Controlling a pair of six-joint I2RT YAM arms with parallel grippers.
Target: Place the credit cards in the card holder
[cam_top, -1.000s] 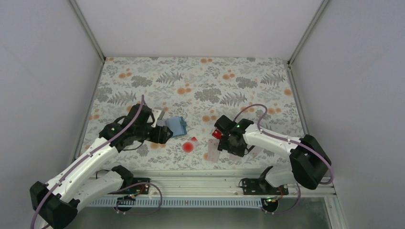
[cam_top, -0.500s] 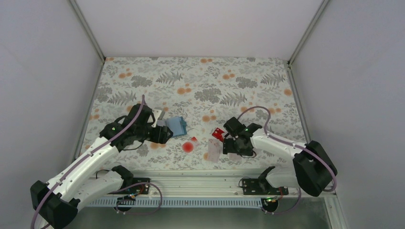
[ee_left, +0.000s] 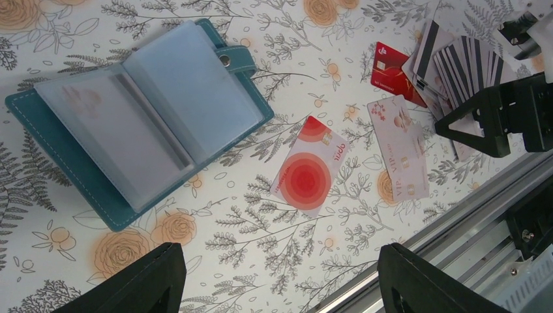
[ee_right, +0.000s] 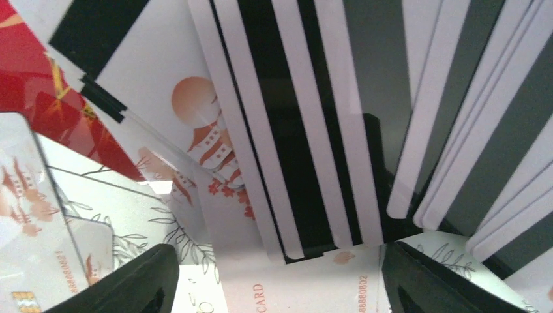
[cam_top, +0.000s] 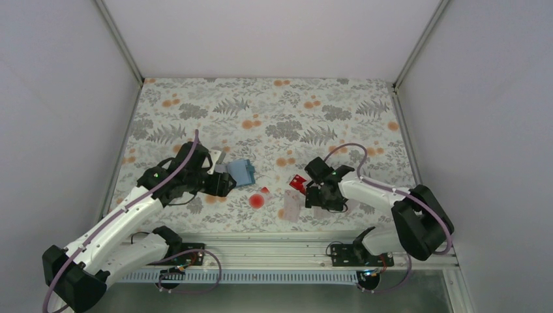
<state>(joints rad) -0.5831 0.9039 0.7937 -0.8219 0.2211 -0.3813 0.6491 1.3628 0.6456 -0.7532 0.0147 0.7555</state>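
Blue card holder (ee_left: 59, 140) unmoved, left jaws still open, right jaws open, shifted over credit cards (ee_left: 466, 62)

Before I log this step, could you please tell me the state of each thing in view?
Card holder: open, lying flat, sleeves up.
Card stack: fanned out, stripes up.
Red-circle card: loose, flat, on its own.
Pale card: loose, flat, face up.
Red card: flat, partly under the stack.
Left tool: open, empty.
Right tool: open, over the stack.
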